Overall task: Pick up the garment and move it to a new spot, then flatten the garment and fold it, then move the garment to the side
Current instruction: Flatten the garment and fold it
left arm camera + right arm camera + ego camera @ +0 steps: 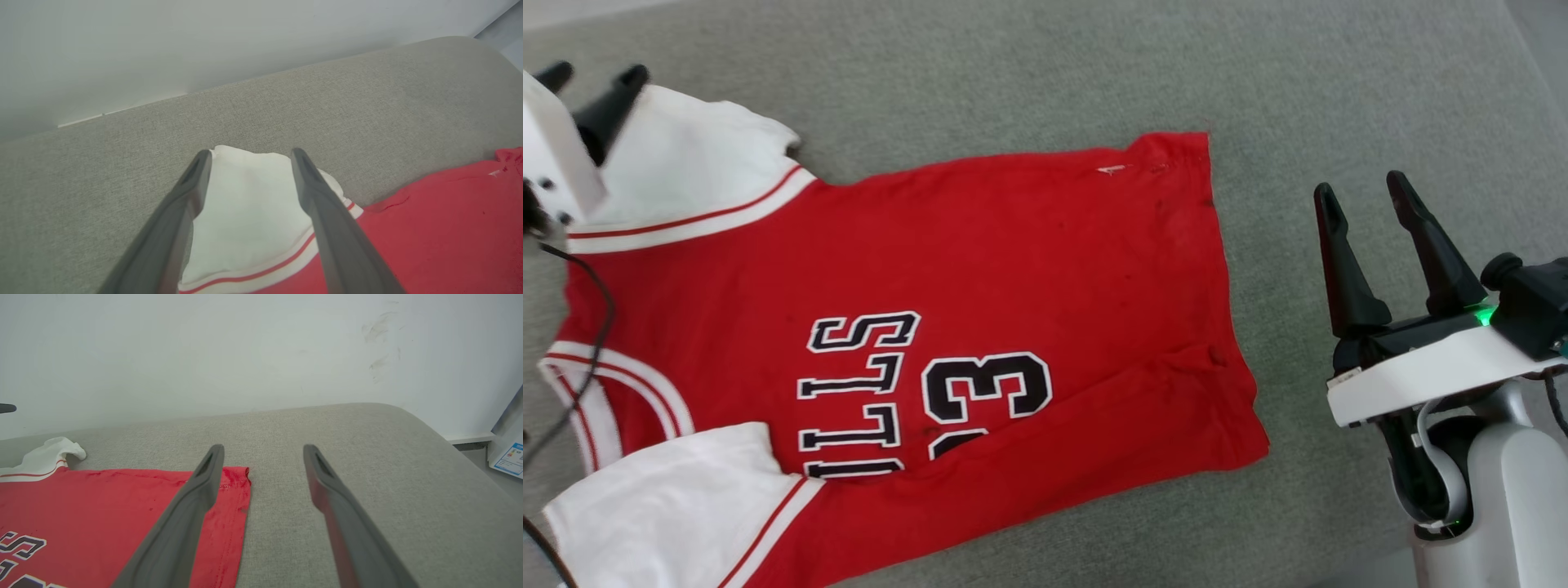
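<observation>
Two risks are standing out. The left end effector (595, 77), fingers spread wide, is hovering over the garment's (1013, 269) far white sleeve (703, 155); whether its tips are touching the cloth I cannot tell. If it is closing on that sleeve alone, the thin fabric is probably going to stretch and drag, bunching the red body instead of lifting it evenly. A black cable (600, 327) is also trailing across the garment's shoulder beside the collar, and I am judging that it could snag or pull the cloth as the arm is moving.

The right end effector (1360, 186), also spread wide and gripping nothing, is hanging just off the garment's hem (1217, 269). In the right wrist view one finger is lining up over the hem corner while the other is sitting past it over the bare grey cushion (1013, 65). A pinch from there risks catching the cushion cover or missing the edge.

The garment is lying face up and sideways on the cushion, mostly spread out, collar toward the left end effector. Its black, white-outlined print (931, 384) is showing partly, because the near side of the body is folding over it. The near side edge is rumpling and curling under, and soft creases are running toward the hem.
</observation>
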Robot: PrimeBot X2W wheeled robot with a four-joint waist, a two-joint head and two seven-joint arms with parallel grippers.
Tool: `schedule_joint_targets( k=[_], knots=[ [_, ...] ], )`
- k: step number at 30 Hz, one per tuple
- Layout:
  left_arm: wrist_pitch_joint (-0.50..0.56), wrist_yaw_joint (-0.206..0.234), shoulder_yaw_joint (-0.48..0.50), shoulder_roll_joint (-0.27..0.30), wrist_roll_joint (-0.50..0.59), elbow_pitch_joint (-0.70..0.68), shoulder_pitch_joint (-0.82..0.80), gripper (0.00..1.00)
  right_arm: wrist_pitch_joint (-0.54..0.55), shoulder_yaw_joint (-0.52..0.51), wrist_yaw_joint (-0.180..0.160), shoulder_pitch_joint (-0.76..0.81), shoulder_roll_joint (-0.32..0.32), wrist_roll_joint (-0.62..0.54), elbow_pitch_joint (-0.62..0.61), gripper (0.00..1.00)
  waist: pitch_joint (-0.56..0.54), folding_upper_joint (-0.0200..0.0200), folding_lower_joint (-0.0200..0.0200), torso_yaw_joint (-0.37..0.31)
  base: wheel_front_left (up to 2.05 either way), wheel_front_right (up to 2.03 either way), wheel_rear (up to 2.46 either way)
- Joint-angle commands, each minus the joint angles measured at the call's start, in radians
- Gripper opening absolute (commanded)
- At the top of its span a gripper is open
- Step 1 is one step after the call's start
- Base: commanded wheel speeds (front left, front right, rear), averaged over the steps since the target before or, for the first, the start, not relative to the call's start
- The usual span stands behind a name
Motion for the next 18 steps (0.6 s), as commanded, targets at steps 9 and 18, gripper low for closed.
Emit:
schedule_joint_targets(
  k=[9,18],
  knots=[
    [0.268,0.032,-0.012,0.071,-0.040,0.130,-0.160,1.00,-0.052,0.043,0.000,-0.040,0.006,0.069,0.031,1.00,0.128,-0.0001,-0.0002,-0.086,0.00,0.00,0.00],
    [0.440,0.083,-0.044,0.067,-0.098,0.208,-0.105,1.00,-0.075,0.049,0.000,-0.054,0.006,0.084,0.060,1.00,0.168,-0.0001,-0.0002,-0.101,0.00,0.00,0.00]
  ],
)
